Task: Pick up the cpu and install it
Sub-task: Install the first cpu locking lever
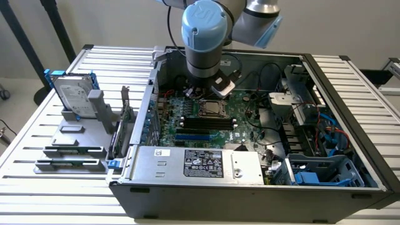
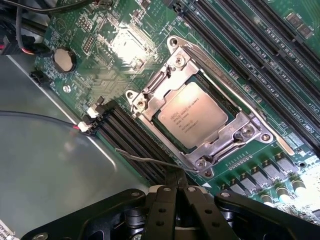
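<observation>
I see the cpu already lying flat in its socket on the motherboard, inside the open computer case that stands near the middle of the tabletop. The metal frame of the socket surrounds the chip on all sides, so it sits square and cannot slide. My hand hangs just above the socket edge with its fingers pressed together and nothing between them; I judge the chip is released. The hard drive waits in a holder toward the tabletop's far corner, on the exterior view's left.
</observation>
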You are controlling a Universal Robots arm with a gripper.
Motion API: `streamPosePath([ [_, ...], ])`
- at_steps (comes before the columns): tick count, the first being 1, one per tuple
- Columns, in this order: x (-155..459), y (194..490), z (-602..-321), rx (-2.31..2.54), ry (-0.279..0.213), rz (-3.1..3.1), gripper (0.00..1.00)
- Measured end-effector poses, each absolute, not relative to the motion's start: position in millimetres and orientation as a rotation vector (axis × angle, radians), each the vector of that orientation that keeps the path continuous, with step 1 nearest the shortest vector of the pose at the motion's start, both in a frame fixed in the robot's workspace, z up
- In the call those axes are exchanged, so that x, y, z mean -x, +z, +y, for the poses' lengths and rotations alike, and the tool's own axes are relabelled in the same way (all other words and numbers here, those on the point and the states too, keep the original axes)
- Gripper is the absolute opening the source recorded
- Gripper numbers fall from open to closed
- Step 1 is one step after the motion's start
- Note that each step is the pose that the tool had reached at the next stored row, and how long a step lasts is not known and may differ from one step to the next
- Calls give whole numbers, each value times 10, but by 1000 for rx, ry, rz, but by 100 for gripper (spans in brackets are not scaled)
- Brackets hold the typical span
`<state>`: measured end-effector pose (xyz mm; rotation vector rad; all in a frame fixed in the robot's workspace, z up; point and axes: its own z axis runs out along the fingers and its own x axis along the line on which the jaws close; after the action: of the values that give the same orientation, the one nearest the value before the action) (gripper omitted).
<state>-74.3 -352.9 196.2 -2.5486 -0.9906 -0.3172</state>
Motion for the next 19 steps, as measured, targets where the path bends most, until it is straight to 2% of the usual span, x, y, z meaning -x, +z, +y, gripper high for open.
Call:
streamPosePath([
  [19,662,1917,-3514,2555,-313,-998,11],
])
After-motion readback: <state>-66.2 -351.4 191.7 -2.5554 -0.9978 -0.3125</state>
